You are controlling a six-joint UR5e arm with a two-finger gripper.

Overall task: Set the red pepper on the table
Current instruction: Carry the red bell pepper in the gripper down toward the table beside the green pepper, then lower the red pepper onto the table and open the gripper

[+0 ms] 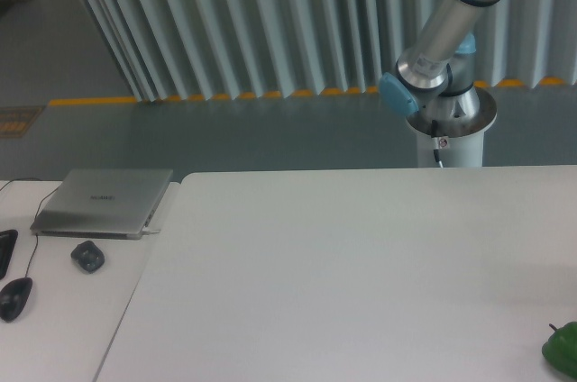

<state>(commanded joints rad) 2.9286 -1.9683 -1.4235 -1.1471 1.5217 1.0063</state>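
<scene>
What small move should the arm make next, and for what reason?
Probably bring its hand down into view over the table. Only the arm's lower segments show; the hand and the red pepper are out of frame. The table carries just a green pepper at its right edge, leaving wide bare space for placing.

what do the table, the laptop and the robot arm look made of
Table: probably laminate or painted board, matte white, no glare. Laptop: likely brushed metal, dull silver lid. Robot arm: shiny metal tube with smooth light blue joint caps, probably plastic.
</scene>
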